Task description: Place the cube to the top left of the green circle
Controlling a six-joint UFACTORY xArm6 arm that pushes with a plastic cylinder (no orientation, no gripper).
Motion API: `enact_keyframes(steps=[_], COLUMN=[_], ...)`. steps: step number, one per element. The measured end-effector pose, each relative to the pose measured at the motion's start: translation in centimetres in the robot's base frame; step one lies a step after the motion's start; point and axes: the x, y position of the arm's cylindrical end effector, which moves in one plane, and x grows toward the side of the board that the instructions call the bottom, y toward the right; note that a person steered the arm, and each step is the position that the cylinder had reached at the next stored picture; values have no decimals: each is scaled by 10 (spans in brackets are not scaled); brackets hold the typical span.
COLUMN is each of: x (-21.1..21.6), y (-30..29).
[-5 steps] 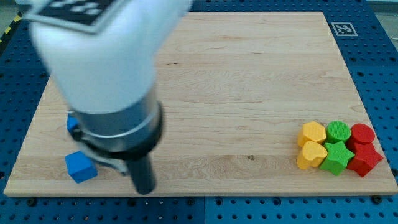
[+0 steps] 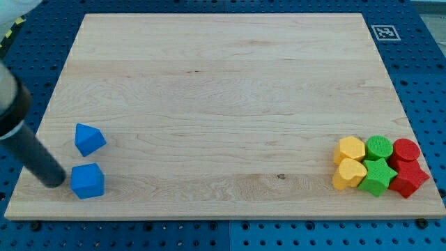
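A blue cube [image 2: 88, 180] lies near the board's bottom left corner. My tip [image 2: 54, 181] rests on the board just left of the cube, almost touching it. The dark rod slants up to the view's left edge. The green circle [image 2: 379, 148] sits at the far right, in a tight cluster of blocks. A second blue block [image 2: 89, 139], with an irregular angular shape, lies just above the cube.
The cluster at the right holds a yellow hexagon [image 2: 350, 149], a yellow heart [image 2: 348, 173], a green star [image 2: 378, 176], a red circle [image 2: 406, 150] and a red star [image 2: 408, 177]. The wooden board [image 2: 223, 84] ends close below the cube.
The arm has swung from over the cube's right side to the view's left. My tip now sits left of the cube. The second blue block, hidden before, now shows fully.
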Motion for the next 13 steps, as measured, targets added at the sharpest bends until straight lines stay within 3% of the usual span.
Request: enact_keyframes(steps=[6, 8, 10, 13], x=[30, 4, 25, 12], y=[91, 127, 156, 191])
